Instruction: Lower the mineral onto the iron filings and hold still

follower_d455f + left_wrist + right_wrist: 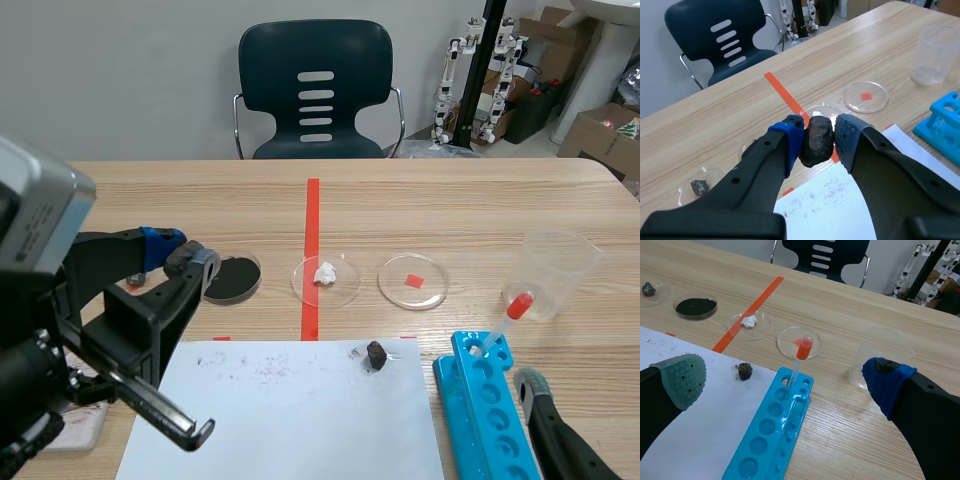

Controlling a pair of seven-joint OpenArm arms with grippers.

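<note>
Scene view first: we see the left gripper (pixel 188 255) raised just beside the iron filings (pixel 235 278), not yet down on them by our reckoning. Left wrist view: its pads pinch the dark mineral (pixel 816 141) by the sides, leaving the underside free to meet the filings. Right wrist view: the right gripper (pixel 786 381) is spread wide over the blue rack (pixel 775 440), well clear of the job.

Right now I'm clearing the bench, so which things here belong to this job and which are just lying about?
For the job:
left gripper, shut on the mineral
iron filings

Lying about:
dish with white lump
clear beaker
blue rack
dropper
small rock on the white paper
</note>
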